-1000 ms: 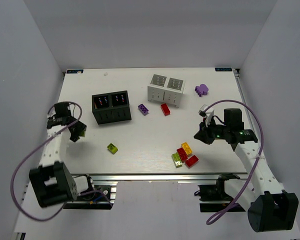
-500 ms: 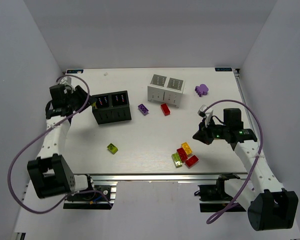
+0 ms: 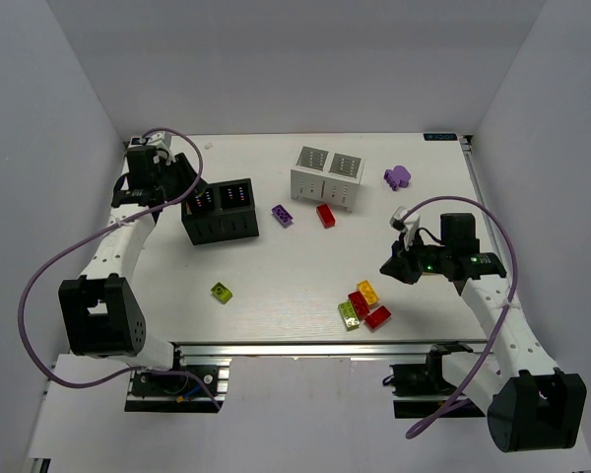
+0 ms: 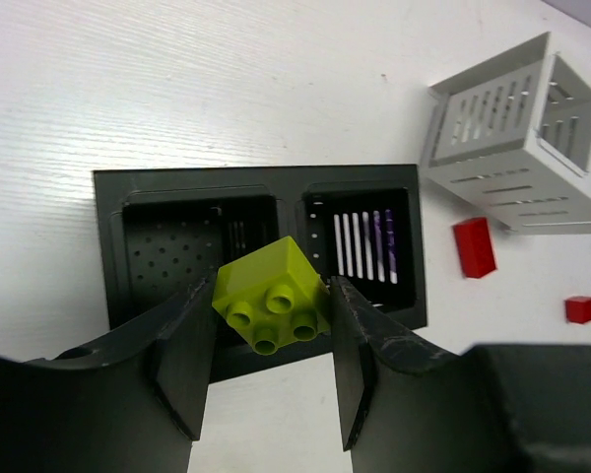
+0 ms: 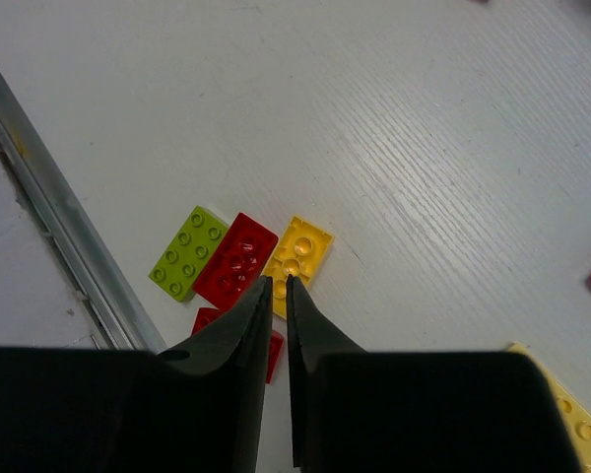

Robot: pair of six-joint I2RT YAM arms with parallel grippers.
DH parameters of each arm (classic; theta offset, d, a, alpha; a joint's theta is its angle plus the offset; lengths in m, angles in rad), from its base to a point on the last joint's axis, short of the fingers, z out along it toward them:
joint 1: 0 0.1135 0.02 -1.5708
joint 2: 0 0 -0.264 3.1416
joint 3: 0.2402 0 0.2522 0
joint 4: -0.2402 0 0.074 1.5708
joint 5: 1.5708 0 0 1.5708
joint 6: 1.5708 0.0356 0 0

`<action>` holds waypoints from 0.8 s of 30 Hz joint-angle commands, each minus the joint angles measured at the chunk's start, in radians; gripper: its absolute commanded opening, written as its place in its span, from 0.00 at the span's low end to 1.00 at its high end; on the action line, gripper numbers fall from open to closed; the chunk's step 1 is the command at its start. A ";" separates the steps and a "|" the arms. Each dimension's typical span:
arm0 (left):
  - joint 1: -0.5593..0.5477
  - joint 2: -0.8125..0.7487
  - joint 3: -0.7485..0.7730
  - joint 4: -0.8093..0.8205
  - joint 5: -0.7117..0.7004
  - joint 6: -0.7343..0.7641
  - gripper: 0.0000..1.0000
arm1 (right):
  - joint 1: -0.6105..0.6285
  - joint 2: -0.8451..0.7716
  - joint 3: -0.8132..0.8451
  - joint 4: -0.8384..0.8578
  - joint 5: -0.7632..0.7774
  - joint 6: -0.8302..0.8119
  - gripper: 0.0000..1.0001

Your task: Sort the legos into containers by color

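Observation:
My left gripper [image 3: 182, 187] is shut on a lime green lego [image 4: 271, 296], studs facing the camera, held above the black container [image 4: 108, 246] near the wall between its two cells. Something purple shows through the slits of its right cell. My right gripper [image 5: 276, 286] hangs shut with nothing in it, its tips well above the table, behind and to the right of a cluster of legos: a lime plate [image 5: 188, 252], a red one [image 5: 235, 260], a yellow one [image 5: 298, 253]. In the top view this cluster [image 3: 361, 304] lies near the front edge, left of the right gripper [image 3: 389, 266].
The white container [image 3: 327, 177] stands at the back middle, with a purple lego [image 3: 283, 215] and a red lego [image 3: 326, 215] in front of it. A purple piece [image 3: 397, 176] lies to its right. Another lime lego [image 3: 222, 292] sits front left. The black container [image 3: 222, 232] stands back left.
My left arm has swung from the table's left edge up and right to the black container, carrying the lime lego. The right arm has barely moved.

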 commanded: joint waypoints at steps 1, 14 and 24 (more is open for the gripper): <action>-0.015 -0.016 0.027 -0.031 -0.091 0.032 0.41 | 0.002 0.003 -0.002 0.029 -0.012 -0.009 0.17; -0.052 0.005 0.073 -0.058 -0.149 0.042 0.68 | 0.001 0.000 -0.003 0.026 -0.015 -0.015 0.44; -0.052 -0.228 -0.038 -0.122 0.006 -0.102 0.00 | -0.007 -0.020 -0.025 0.110 0.015 0.024 0.19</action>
